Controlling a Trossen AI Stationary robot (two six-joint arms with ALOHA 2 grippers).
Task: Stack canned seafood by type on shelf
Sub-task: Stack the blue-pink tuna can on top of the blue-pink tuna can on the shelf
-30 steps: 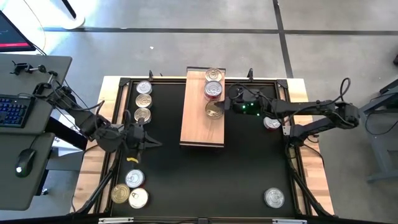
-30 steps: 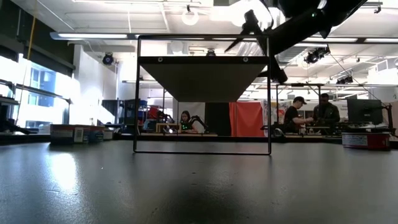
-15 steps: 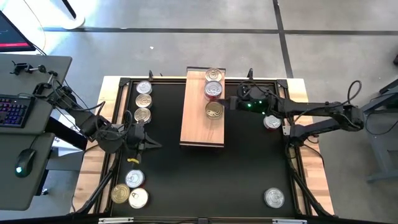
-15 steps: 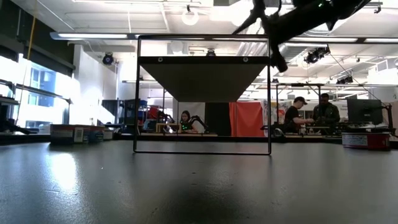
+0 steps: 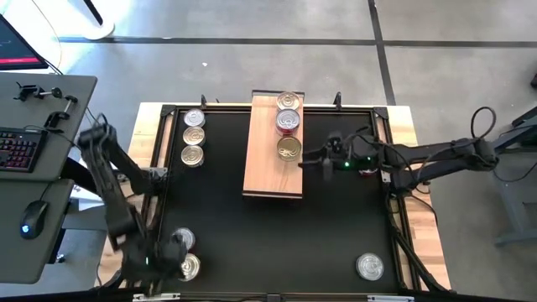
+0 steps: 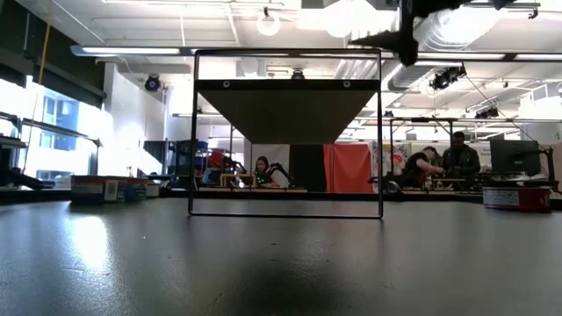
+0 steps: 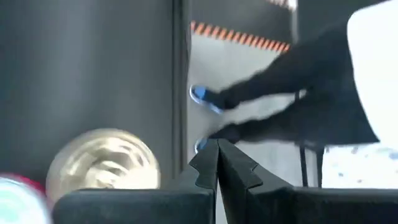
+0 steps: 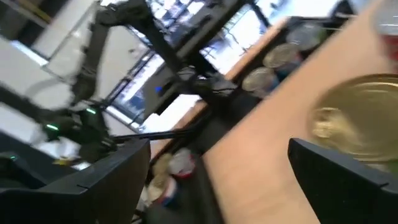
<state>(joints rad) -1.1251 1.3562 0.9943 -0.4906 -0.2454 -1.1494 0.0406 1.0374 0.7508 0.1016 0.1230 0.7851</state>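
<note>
Running lengthwise away from the table's front, the shelf [image 5: 273, 147] flanks the right gripper [image 5: 312, 158], fingers wide, empty.

A grey desk [image 5: 50, 180] stands at nine o'clock off the black tabletop [image 5: 277, 239], carrying a keyboard [image 5: 18, 151] and mouse [image 5: 32, 218]. Across the room, people [image 6: 455, 158] sit at benches.

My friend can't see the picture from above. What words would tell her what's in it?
Three tins, one gold-lidded, sit on a wooden shelf on a black table. The right gripper hangs open beside the gold one. The left gripper is shut over tins at the near left corner.
</note>
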